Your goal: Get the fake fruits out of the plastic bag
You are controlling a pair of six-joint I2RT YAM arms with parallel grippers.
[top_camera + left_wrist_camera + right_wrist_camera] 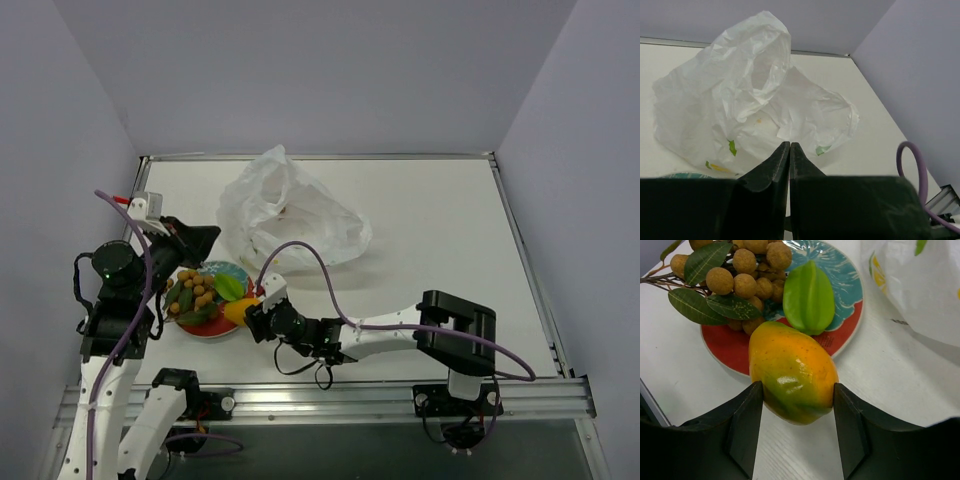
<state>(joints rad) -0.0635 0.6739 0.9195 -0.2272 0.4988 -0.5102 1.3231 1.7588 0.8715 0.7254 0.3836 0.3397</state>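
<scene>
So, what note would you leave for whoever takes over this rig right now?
Left tool: shut, empty, pointing at the plastic bag without touching it.
Right tool: closed on the yellow-orange fruit at the rim of the plate; I cannot tell if the fruit is resting down.
Done: the tan-brown bunch and the green fruit lie on the plate, out of the bag.
Left: release the yellow-orange fruit, then check the crumpled bag. Green and yellow marks show through it, and I cannot tell whether they are print or fruit.
</scene>
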